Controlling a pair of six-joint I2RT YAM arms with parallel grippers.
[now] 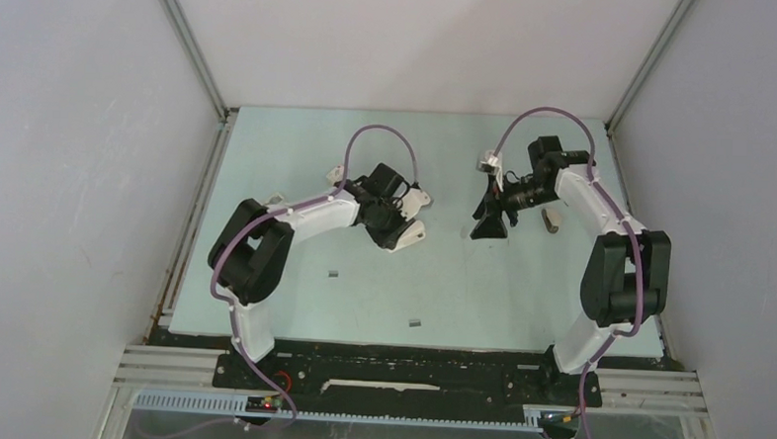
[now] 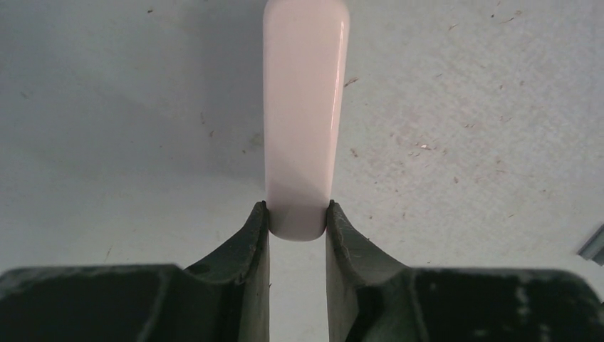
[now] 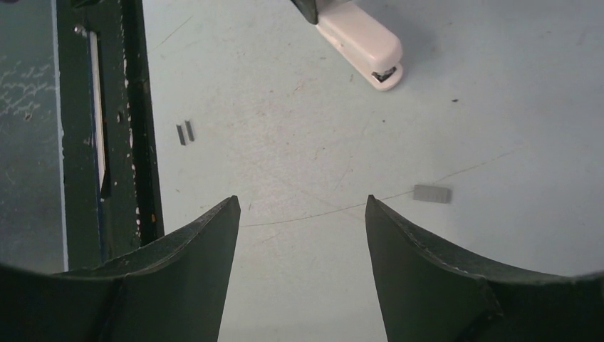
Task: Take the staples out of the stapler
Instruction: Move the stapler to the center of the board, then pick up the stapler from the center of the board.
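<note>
left gripper [image 2: 298,219] pinching stapler [image 2: 305,107] at its 6 o'clock end. light slick plastic, could probably swivel. right gripper [image 3: 303,208] spread, empty.

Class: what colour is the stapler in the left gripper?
The stapler is pinkish white, which shows best in the left wrist view.

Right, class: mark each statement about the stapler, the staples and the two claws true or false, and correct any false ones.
1. The left claw is shut on the stapler. True.
2. The right claw holds a staple strip. False: it is open and empty, above the table.
3. Loose staple strips lie on the table. True; another pair lies nearer the table's edge.
4. The stapler is black. False: it is white.
</note>
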